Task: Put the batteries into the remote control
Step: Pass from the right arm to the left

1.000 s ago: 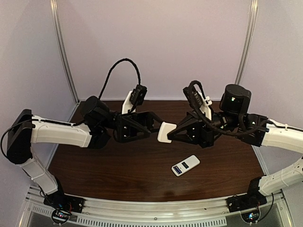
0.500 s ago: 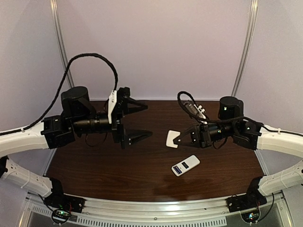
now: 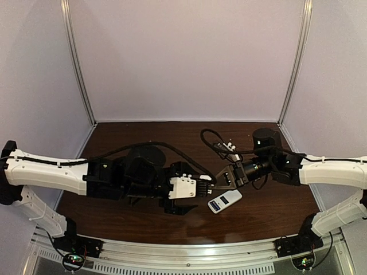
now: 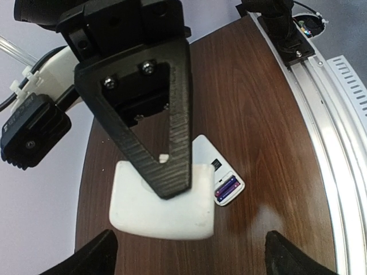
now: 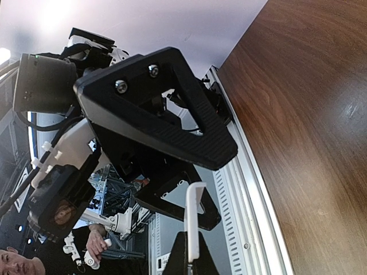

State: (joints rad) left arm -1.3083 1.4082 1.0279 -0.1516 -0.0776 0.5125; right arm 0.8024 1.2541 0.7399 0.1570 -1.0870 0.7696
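your right gripper (image 5: 191, 258) is clenched on the thin white cover (image 4: 163, 212), pinching it above the table (image 3: 114, 220) near the middle, while your left gripper (image 4: 192, 258) stands released, wide and empty, its fingers (image 4: 97, 255) pointed at that cover from the left. the remote control (image 3: 225, 200) lies flat toward the table's near edge, right of centre, just beside the held cover, back up with its recess open. both batteries (image 4: 226, 188) sit side by side in that recess.
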